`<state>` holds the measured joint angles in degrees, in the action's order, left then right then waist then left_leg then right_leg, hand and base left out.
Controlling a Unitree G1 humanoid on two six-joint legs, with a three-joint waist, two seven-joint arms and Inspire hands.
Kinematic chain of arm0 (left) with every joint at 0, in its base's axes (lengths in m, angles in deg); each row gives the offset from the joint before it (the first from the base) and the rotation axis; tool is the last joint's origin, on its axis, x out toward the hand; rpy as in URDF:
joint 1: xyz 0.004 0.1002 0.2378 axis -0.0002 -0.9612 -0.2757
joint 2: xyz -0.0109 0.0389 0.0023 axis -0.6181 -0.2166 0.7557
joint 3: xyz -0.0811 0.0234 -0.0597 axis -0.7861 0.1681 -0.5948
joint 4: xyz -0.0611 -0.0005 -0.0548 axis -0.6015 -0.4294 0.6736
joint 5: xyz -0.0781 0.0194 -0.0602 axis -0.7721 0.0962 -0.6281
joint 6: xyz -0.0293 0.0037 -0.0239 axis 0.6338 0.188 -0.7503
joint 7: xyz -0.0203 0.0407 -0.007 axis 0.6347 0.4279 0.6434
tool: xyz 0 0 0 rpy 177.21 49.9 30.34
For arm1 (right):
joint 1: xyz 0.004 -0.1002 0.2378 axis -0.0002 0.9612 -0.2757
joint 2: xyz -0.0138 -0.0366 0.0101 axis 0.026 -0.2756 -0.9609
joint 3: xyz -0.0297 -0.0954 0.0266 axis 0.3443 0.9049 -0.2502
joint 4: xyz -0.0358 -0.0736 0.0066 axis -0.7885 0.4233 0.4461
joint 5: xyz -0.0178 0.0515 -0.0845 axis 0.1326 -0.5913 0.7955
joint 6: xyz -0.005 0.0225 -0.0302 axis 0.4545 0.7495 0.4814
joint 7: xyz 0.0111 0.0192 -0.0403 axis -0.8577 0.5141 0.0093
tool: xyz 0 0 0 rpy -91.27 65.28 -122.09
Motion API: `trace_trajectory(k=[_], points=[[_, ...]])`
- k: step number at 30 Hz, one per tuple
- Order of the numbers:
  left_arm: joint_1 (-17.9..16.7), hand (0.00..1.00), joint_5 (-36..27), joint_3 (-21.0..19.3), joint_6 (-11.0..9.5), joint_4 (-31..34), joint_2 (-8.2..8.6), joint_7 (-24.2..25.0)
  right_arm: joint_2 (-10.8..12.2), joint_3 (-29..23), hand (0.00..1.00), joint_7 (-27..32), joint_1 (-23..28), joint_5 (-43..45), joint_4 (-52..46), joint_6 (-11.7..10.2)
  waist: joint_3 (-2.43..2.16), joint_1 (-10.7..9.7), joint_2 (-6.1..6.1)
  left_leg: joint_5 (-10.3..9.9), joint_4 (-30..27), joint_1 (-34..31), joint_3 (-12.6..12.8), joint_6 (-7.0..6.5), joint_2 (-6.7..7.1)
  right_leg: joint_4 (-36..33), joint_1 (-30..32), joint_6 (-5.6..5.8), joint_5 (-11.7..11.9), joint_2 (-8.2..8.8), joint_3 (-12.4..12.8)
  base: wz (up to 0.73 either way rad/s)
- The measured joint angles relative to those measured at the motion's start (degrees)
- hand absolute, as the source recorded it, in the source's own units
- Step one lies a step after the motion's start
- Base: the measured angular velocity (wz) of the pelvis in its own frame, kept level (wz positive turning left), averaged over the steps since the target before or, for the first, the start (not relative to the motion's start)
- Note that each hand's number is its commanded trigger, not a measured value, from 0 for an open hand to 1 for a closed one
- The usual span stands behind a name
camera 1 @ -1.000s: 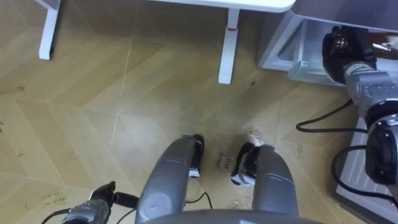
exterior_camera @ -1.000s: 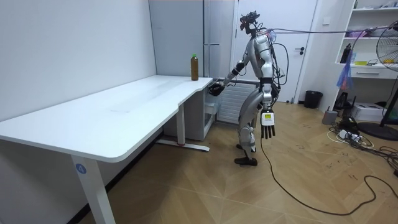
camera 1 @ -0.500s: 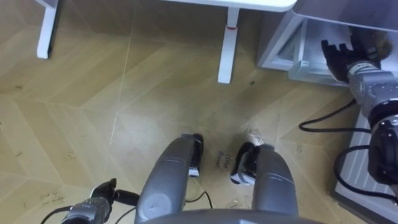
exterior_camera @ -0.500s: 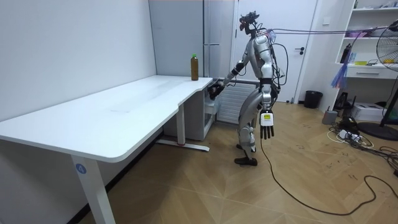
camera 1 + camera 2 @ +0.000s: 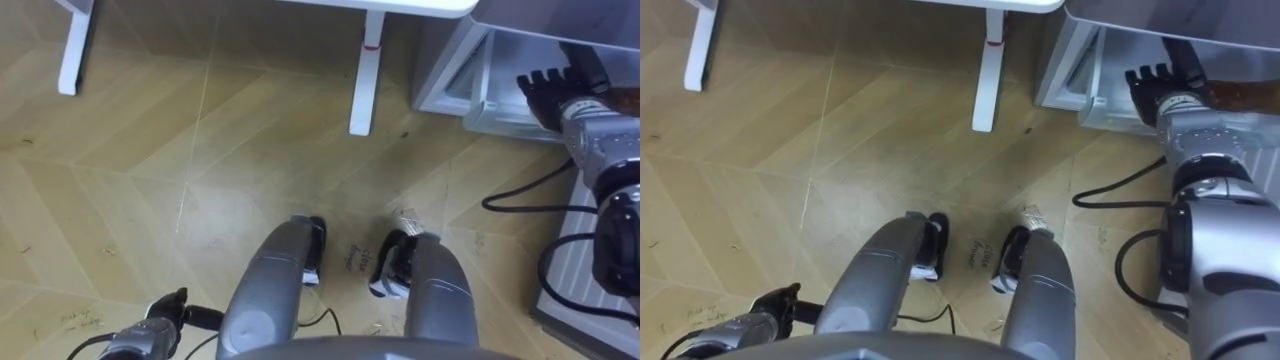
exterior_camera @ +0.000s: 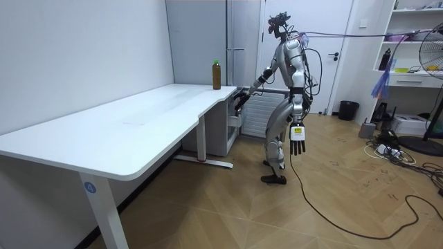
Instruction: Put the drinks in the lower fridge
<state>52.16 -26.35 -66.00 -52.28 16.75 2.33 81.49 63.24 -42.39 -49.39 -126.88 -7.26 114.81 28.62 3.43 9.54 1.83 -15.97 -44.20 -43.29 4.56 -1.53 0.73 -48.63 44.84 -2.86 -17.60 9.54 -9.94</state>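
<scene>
**Right hand being held out at the lower fridge, drink being held by neither hand**

The robot is being seen on the wooden floor (image 5: 200, 180) at the far end of the white desk (image 6: 138, 117), facing the tall grey fridge (image 6: 242, 41). The right hand (image 5: 552, 88) is being held out at the front of the lower fridge (image 5: 478, 100), at the far right of the eye views. Its fingers are straight and spread apart with nothing in them, and whether they are touching the fridge cannot be told. The left hand (image 6: 296, 142) is being hung at the robot's side, fingers straight and relaxed, empty. The drink, a brown bottle (image 6: 217, 75) with a green cap, is standing upright on the desk's far corner, just beside the fridge and above the right hand. A white desk leg (image 5: 366, 70) is being shown just left of the lower fridge. A black bin (image 6: 348, 109) is being shown well apart, near the door (image 6: 339, 48).
</scene>
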Motion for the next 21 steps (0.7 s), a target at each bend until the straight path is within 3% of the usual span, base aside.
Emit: trace_trajectory(k=[11, 21], points=[[0.1, 0.00, 0.0, 1.3, 0.0, 0.0, -0.05, 0.8, 0.0, 1.2, 0.00, 0.0, 0.1, 1.0, 1.3, 0.6, 0.05, -0.2, 0.07, 0.0, 1.3, 2.4, -0.3, -0.03, -0.31, 2.1, -2.9, -0.03, 0.4, -0.19, -0.9, 0.00], [0.1, 0.00, -0.1, 1.2, -0.4, 0.0, 0.01, 1.2, 0.0, 2.2, 0.00, -0.5, 0.2, 3.9, 5.1, 1.1, 0.02, -0.2, -0.08, 0.8, 6.7, 7.8, 0.0, -0.75, -0.97, 9.2, -8.7, 1.24, 2.8, -1.77, -0.9, -0.05]])
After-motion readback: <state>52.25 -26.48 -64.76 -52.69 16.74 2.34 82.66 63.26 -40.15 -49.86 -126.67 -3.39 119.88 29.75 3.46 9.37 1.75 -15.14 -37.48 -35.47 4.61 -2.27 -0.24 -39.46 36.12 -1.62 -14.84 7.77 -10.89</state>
